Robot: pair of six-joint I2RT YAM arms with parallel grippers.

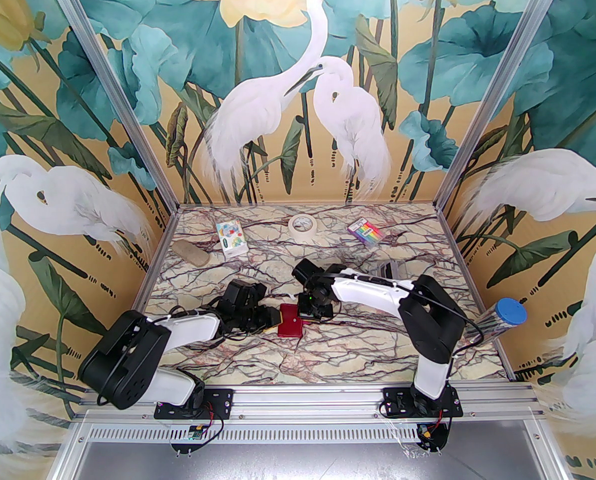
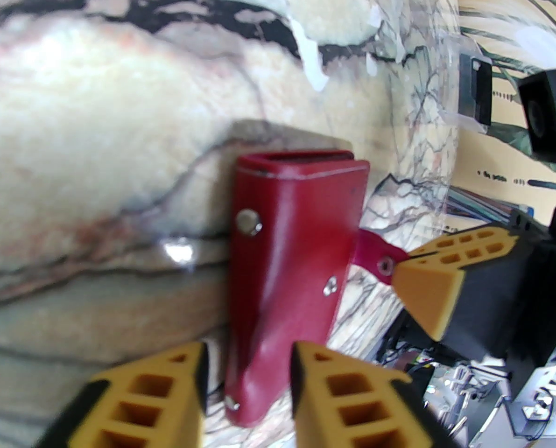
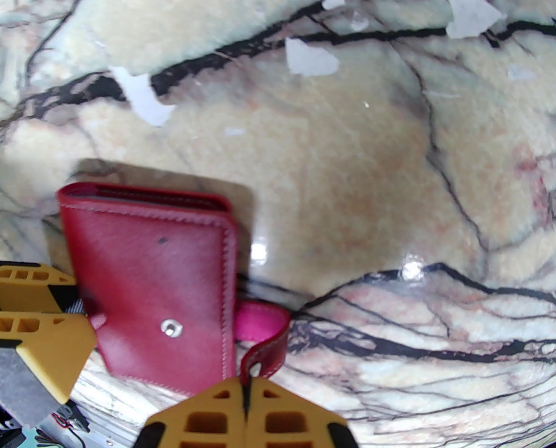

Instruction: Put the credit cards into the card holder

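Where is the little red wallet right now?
In the top view, the card holder lies on the marble table near its middle, between the left tool and the right tool, which pinches its snap tab.

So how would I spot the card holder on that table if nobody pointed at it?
Find the marble-patterned table, then its middle. The card holder lies flat there, with the right claw pinching its strap tab and the left claw open astride one end. It is the only dark red thing on the table: a small folded wallet with silver snaps.
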